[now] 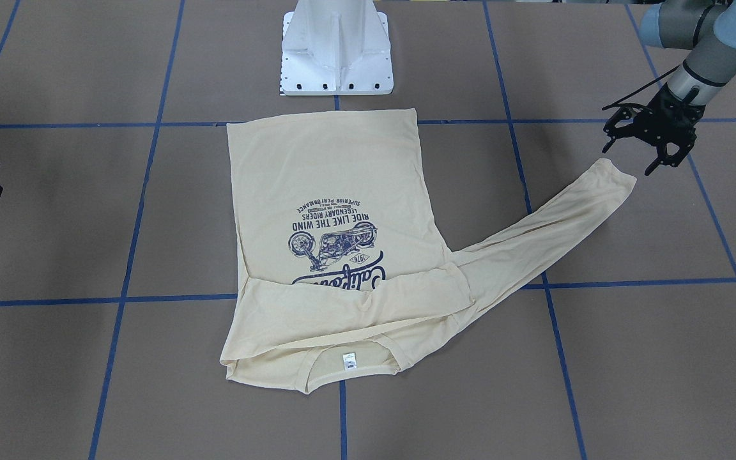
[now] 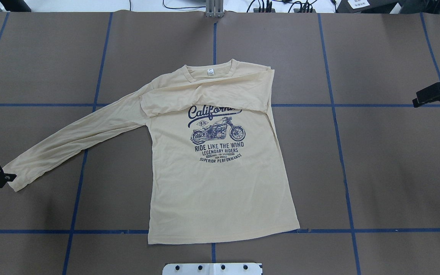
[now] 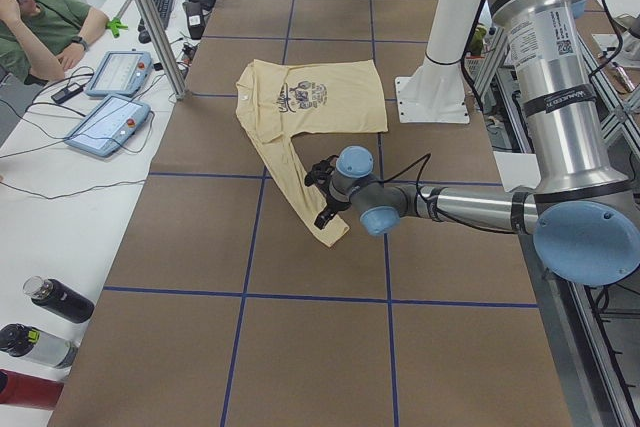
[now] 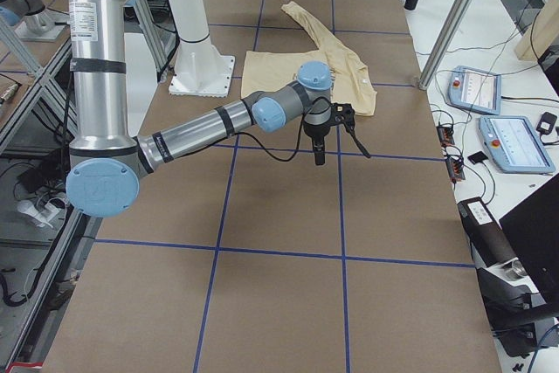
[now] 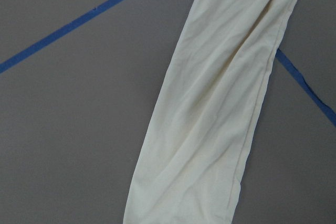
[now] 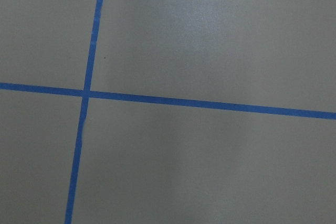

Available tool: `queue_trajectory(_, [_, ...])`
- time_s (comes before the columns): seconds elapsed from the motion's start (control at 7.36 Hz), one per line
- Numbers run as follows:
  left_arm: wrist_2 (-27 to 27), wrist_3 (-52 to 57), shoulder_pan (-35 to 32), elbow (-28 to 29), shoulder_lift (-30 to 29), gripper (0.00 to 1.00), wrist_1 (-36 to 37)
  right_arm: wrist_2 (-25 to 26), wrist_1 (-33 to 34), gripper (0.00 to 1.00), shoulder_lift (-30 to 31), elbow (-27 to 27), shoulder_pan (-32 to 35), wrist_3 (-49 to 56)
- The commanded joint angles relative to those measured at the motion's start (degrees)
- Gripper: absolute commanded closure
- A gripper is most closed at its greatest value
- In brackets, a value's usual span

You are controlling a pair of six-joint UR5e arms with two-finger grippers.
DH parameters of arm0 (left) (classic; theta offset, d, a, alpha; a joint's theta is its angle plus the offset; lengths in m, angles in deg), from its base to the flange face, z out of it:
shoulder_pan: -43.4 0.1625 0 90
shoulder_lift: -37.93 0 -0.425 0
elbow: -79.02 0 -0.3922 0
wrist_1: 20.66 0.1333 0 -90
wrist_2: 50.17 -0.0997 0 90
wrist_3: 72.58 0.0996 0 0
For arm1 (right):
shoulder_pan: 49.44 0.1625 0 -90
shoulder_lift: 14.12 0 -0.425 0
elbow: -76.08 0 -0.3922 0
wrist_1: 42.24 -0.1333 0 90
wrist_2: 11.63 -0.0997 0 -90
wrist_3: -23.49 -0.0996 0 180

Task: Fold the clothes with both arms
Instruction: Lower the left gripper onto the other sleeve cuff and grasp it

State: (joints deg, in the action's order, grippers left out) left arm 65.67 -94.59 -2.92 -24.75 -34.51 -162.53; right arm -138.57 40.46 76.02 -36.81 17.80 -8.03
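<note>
The T-shirt (image 2: 220, 183) lies flat in the middle of the desk (image 2: 376, 172), with the print facing up. One sleeve (image 2: 204, 95) is folded across the chest, and the other sleeve (image 2: 75, 141) stretches out toward the robot's left. I think this is why the left gripper (image 1: 636, 150) is moving in toward the cuff (image 2: 13, 179), released, with its jaws spread and touching nothing. The right gripper (image 4: 336, 148) hangs well apart from the shirt over bare desk, also spread and empty, probably to leave space.
</note>
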Motion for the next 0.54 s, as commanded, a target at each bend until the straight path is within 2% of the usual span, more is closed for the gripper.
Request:
queue_trajectory(0.0, [-3.59, 0.04, 3.59, 1.11, 0.02, 0.0, 0.01, -0.07, 0.0, 0.0, 0.03, 0.03, 0.0, -0.03])
queue_trajectory(0.14, [-3.69, 0.04, 5.08, 1.2, 0.02, 0.01, 0.1, -0.07, 0.0, 0.0, 0.03, 0.03, 0.0, -0.03])
queue_trajectory(0.41, [-4.57, 0.04, 7.55, 1.99, 0.11, 0.23, 0.1, -0.16, 0.0, 0.0, 0.12, -0.05, 0.0, -0.12])
